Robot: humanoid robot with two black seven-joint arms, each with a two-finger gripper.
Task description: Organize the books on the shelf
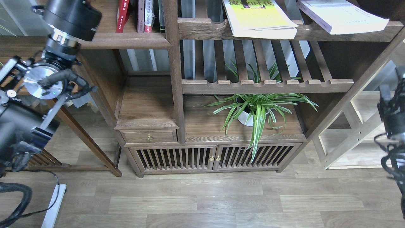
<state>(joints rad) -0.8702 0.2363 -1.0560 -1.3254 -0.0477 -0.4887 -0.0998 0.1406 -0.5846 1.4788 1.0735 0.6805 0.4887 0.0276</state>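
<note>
A red book (122, 15) stands upright on the dark-brown shelf (123, 41) at the upper left, beside several other upright books (146, 15). A large yellow-green book (258, 17) lies flat on the top slatted rack. To its right on the same rack lies a thick white-lavender book (341, 15). My left arm (70, 14) rises past the shelf's left end and its far end leaves the top of the view. My right gripper (386, 93) is a dark shape at the right edge, apart from every book, and its fingers cannot be told apart.
A spider plant in a white pot (253, 110) stands in the lower open bay under a second slatted rack (265, 84). Below are a small drawer (148, 136) and slatted doors (215, 156). Pale shelving (357, 139) stands at the right, a dark side table (79, 129) at the left.
</note>
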